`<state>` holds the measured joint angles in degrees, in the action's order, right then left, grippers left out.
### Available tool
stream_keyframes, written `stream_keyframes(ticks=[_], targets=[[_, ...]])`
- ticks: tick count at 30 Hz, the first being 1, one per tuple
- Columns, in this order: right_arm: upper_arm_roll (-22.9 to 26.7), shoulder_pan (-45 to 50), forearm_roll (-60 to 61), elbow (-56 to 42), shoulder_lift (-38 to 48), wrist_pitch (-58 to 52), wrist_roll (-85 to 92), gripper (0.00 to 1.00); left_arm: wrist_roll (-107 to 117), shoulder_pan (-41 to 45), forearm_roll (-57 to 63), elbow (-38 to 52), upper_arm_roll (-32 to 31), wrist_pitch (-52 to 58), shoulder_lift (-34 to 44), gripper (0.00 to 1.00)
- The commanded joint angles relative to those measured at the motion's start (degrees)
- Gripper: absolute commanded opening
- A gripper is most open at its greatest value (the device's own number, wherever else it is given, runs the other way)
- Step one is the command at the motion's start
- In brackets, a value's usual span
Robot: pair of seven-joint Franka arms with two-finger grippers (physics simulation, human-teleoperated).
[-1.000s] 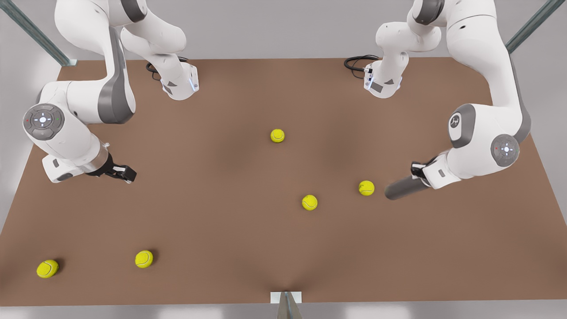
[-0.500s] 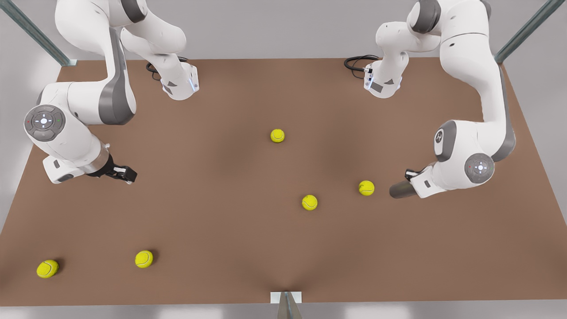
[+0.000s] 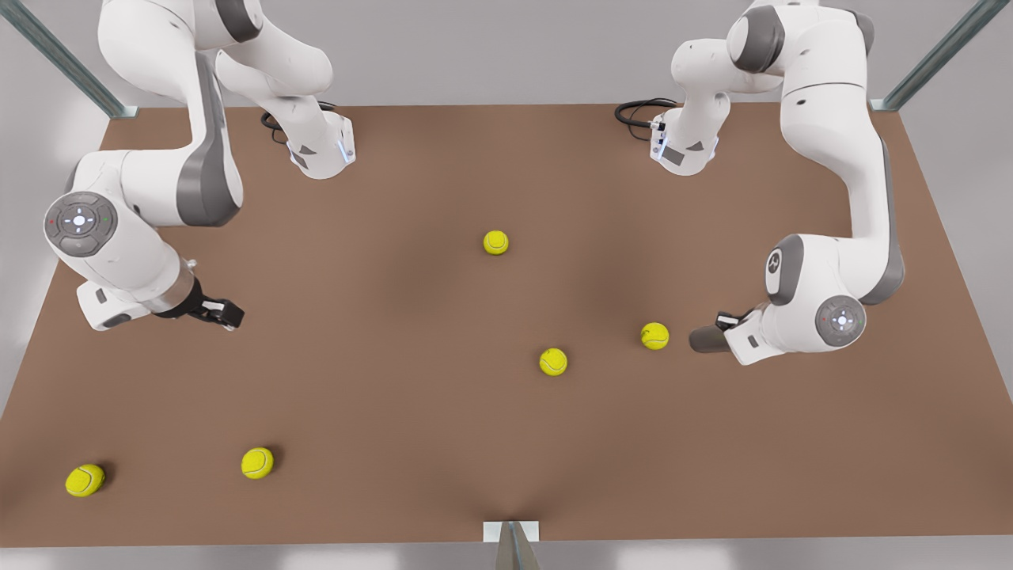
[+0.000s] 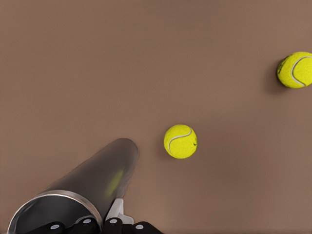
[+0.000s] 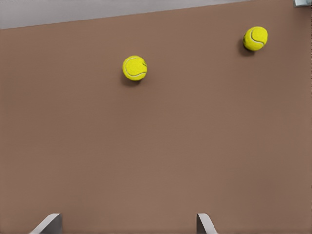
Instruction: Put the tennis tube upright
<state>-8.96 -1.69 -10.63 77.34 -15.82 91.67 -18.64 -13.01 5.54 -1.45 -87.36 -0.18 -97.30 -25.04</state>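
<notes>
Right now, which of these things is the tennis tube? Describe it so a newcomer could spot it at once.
Start at the brown table, then go to the arm on the front view's right. The left gripper there is shut on the tennis tube, gripping near its lighter-rimmed end, close beside one tennis ball. It is the one slim grey cylinder among round yellow-green balls.

Five yellow-green tennis balls lie well apart on the brown table [image 3: 411, 412]. One ball [image 3: 495, 242] sits near the middle, towards the far edge. Two more [image 3: 553, 362] [image 3: 654, 336] lie nearer the right edge. The last two [image 3: 257, 463] [image 3: 85, 480] rest by the near left corner. A black cable [image 3: 637, 111] coils at the far edge.
</notes>
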Motion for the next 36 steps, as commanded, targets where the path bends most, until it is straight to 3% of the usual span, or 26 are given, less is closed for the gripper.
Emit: stream_keyframes(ticks=[1,4,5,6,7,27,31,36], targets=[[0.08,0.02,-0.09,0.00,0.00,0.00,0.01,1.00,-0.09,0.00,-0.48,0.00,0.00,0.00,-0.18,0.21],[0.00,0.28,-0.09,0.00,0.00,0.00,-0.08,1.00,-0.09,0.00,-0.57,0.00,0.00,-0.35,-0.36,0.21],[0.00,0.28,0.00,0.00,0.09,0.00,0.01,1.00,-0.09,0.00,-0.48,0.00,0.00,-0.35,-0.36,0.27],[0.00,0.37,-0.09,-0.09,0.09,0.00,-0.08,1.00,-0.09,0.00,-0.48,0.00,0.00,-0.35,-0.36,0.50],[0.00,0.37,-0.09,-0.09,0.09,0.00,0.01,1.00,-0.09,0.00,-0.39,0.00,0.00,-0.61,-0.71,1.00],[-0.18,0.20,0.70,-0.09,0.17,-0.17,0.01,1.00,-0.26,0.26,-0.04,0.09,0.00,0.97,2.81,1.00],[-0.09,-1.38,12.30,-0.09,0.35,-0.35,1.85,1.00,-0.18,0.44,0.05,0.09,-0.26,1.59,4.30,1.00],[-0.09,-0.95,10.55,-0.09,0.17,-0.09,9.94,1.00,-0.18,1.85,0.22,0.18,-0.17,1.59,4.30,1.00]])
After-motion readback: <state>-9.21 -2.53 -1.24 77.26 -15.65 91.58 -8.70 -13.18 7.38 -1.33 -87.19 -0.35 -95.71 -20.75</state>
